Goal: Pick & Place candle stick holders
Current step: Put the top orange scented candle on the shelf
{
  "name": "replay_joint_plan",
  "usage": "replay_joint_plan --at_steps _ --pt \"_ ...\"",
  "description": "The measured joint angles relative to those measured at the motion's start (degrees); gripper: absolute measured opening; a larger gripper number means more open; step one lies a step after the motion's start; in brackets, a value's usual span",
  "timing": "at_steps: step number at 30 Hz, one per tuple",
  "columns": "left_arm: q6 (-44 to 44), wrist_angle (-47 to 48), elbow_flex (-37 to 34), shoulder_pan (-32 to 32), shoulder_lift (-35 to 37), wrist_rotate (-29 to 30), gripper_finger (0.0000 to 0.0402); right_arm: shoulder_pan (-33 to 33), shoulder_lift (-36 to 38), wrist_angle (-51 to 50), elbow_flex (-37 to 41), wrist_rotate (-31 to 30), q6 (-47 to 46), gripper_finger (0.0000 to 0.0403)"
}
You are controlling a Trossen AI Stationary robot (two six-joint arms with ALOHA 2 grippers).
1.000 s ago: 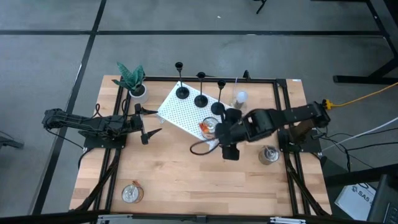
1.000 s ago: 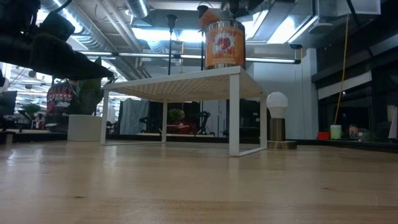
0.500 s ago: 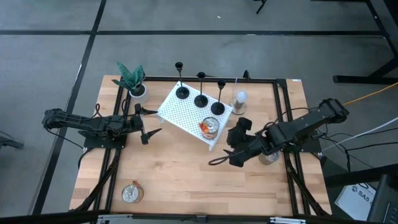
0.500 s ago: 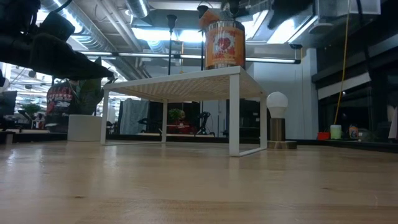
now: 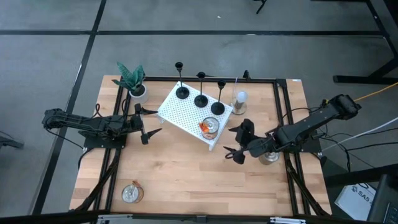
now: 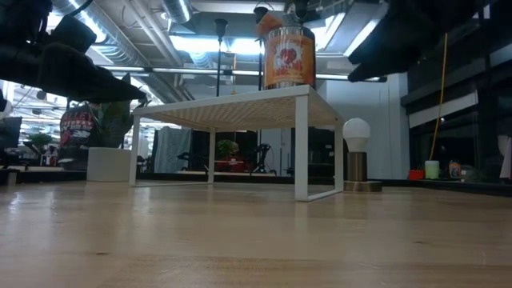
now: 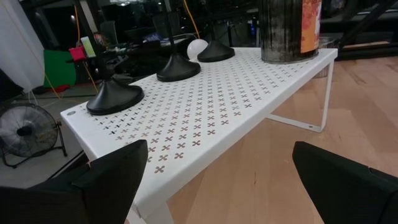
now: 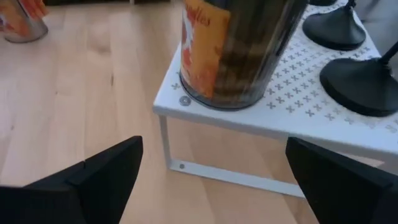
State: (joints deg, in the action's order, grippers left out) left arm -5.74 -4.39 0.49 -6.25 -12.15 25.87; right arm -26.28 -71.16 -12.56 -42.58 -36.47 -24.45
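Observation:
Three black candle stick holders (image 5: 181, 93) (image 5: 201, 101) (image 5: 217, 108) stand in a row by their round bases on a white perforated shelf (image 5: 180, 115). Their bases also show in the left wrist view (image 7: 115, 96) (image 7: 178, 67) (image 7: 216, 51), and two in the right wrist view (image 8: 367, 84) (image 8: 336, 28). My left gripper (image 5: 149, 124) waits open at the shelf's left end (image 7: 217, 186). My right gripper (image 5: 230, 142) hovers open off the shelf's right corner, facing an orange-labelled can (image 8: 239, 50), its fingers (image 8: 81, 180) wide apart with nothing between them.
The can (image 5: 210, 126) stands on the shelf's near right corner. A potted plant (image 5: 130, 81) sits at the far left, a light bulb on a metal base (image 5: 239, 99) right of the shelf. One tin (image 5: 268, 155) lies under my right arm, another (image 5: 131, 193) near the front left.
My right gripper has drawn back from beside the can toward the table's right edge and has sunk. It has tipped from pointing steeply down to slanting toward the shelf. It has stayed open. The holders and the can have not moved.

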Motion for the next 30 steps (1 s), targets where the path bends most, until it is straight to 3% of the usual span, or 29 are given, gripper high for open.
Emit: replay_joint_plan --at_steps 9,18,23,30 --pt "0.0 0.0 0.0 0.0 0.0 0.0 0.0400 0.2 -1.1 17.5 3.6 -3.1 15.6 0.0400" --pt "0.0 0.0 0.0 0.0 0.0 -0.1 0.0400 0.2 -1.3 18.7 3.6 -9.1 17.0 0.0387" --pt "0.0 0.0 0.0 0.0 0.0 -0.1 0.0400 0.2 -1.2 18.6 3.6 -12.9 17.0 0.0350" --pt "0.0 0.0 0.0 0.0 0.0 -0.1 0.0400 0.2 -1.1 16.9 3.6 -11.8 17.0 0.0268"
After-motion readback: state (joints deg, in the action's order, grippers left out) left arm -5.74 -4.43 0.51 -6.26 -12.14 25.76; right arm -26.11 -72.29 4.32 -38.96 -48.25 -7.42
